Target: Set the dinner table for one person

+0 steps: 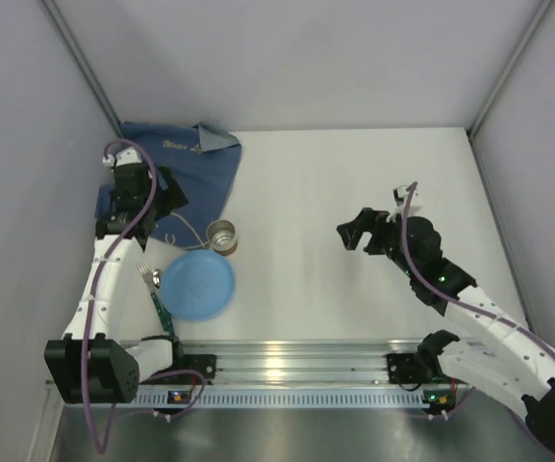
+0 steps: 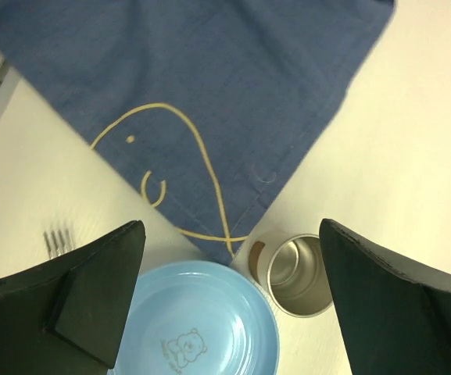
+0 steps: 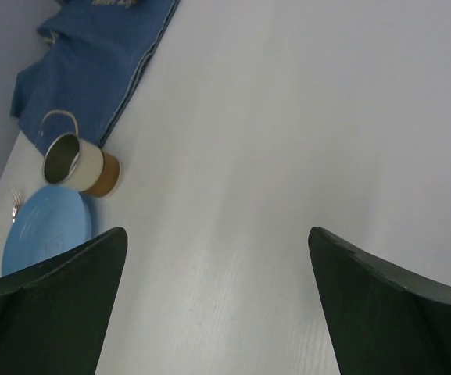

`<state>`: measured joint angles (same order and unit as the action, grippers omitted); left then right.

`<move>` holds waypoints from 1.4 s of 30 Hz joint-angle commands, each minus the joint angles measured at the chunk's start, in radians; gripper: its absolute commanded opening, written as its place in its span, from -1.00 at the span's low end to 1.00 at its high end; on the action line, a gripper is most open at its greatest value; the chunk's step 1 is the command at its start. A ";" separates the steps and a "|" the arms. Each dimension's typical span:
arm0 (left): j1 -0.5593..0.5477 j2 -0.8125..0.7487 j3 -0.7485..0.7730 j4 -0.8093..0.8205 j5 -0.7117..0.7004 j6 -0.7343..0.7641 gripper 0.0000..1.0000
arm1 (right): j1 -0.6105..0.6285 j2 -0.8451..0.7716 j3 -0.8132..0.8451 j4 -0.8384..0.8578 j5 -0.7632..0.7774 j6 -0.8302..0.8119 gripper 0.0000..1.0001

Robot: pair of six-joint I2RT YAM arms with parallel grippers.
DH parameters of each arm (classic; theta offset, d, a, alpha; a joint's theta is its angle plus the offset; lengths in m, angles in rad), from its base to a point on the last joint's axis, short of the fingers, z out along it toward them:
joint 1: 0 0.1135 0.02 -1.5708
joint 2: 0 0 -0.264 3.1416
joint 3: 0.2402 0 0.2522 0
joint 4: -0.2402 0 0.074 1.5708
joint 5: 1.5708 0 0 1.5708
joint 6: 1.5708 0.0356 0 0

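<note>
Plate: round light-blue plate point(image 1: 198, 285), bear print, flat on the counter.
Counter: big plain white rectangular counter point(image 1: 354, 173), under everything, running way right of the plate.
Mug: little steel mug point(image 1: 221, 234), tan outside, upright just behind the plate.
Mat: dark blue cloth mat point(image 1: 195, 168), pale fish drawing, behind the plate.
Fork: green-handled fork point(image 1: 162, 308) along the plate's left rim.
Left gripper point(image 1: 172, 197): jaws spread wide, empty, behind the plate.
Right gripper point(image 1: 354, 229): same deal, well right of the plate.

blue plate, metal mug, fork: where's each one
blue plate point(image 1: 198, 285), top external view, centre of the dish
metal mug point(image 2: 297, 275), left wrist view, inside of the cup
fork point(image 2: 58, 239), left wrist view, the tines
</note>
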<state>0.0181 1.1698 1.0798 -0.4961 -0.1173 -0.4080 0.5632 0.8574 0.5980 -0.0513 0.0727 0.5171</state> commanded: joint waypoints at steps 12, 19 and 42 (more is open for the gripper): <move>0.043 0.053 -0.070 -0.079 0.090 -0.107 0.97 | -0.022 0.077 0.106 -0.232 -0.095 0.296 0.99; 0.042 0.111 -0.057 -0.050 0.039 -0.048 0.97 | 0.056 0.316 0.299 -0.314 -0.177 0.201 0.99; -0.053 0.731 0.157 -0.088 0.156 0.015 0.65 | 0.101 0.255 0.283 -0.426 -0.077 0.107 0.99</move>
<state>-0.0120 1.8515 1.2278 -0.5865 0.0372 -0.3923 0.6601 1.1454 0.8894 -0.4572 -0.0376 0.6453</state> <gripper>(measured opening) 0.855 0.996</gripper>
